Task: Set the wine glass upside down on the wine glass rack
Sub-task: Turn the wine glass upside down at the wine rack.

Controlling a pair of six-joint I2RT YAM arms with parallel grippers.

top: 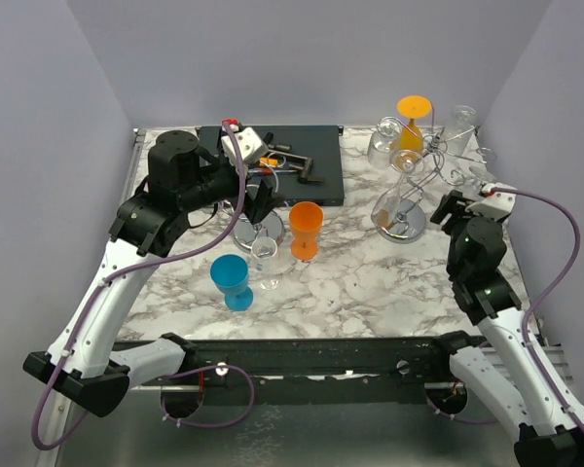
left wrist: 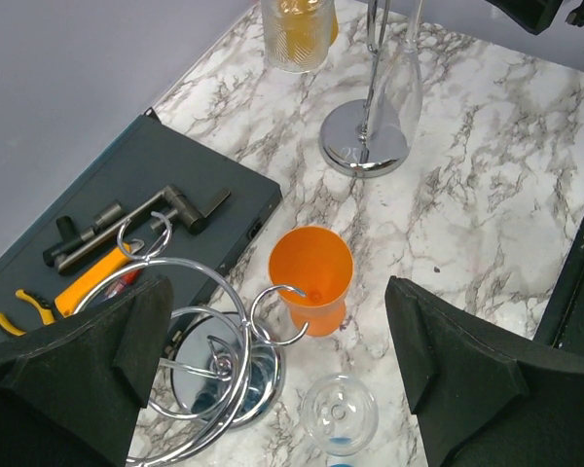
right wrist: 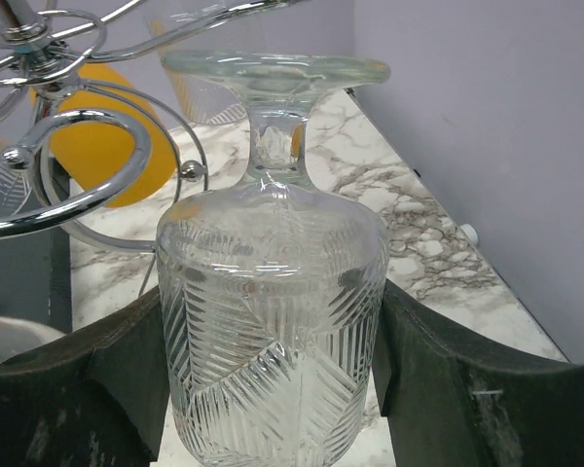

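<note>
**Glass held foot-up beside the right rack**

From the top camera, we see the right gripper (top: 452, 204) reaching toward the right rack (top: 406, 190) at the far right of the table. Other glasses already hang on that rack. We cannot pick out the held glass here among the clear shapes around the rack. The left gripper (top: 258, 199) hovers over the left rack (top: 256, 232), well apart from the job.

In the left wrist view, the left gripper (left wrist: 277, 375) is spread wide with nothing between its fingers. The left rack (left wrist: 214, 341) lies below it and an orange cup (left wrist: 311, 277) stands just beside that rack.

In the right wrist view, the glass (right wrist: 273, 292) is already inverted, with the foot on top and the bowl down. The right gripper (right wrist: 273, 341) is closed around the bowl, and its fingers (right wrist: 107, 379) press on either flank. A chrome loop of the right rack (right wrist: 141, 151) sits just left of the stem. We cannot tell whether the foot touches any rack wire.

We judge the glass to be stiff, brittle and fairly light, with most of its weight in the bowl. The cut ribs should give the pads some bite on an otherwise slippery surface. The bowl looks like the right place to hold, because the thin stem is the weakest part and has to stay free to slide into a loop. We would squeeze gently and avoid knocking the chrome.
</note>
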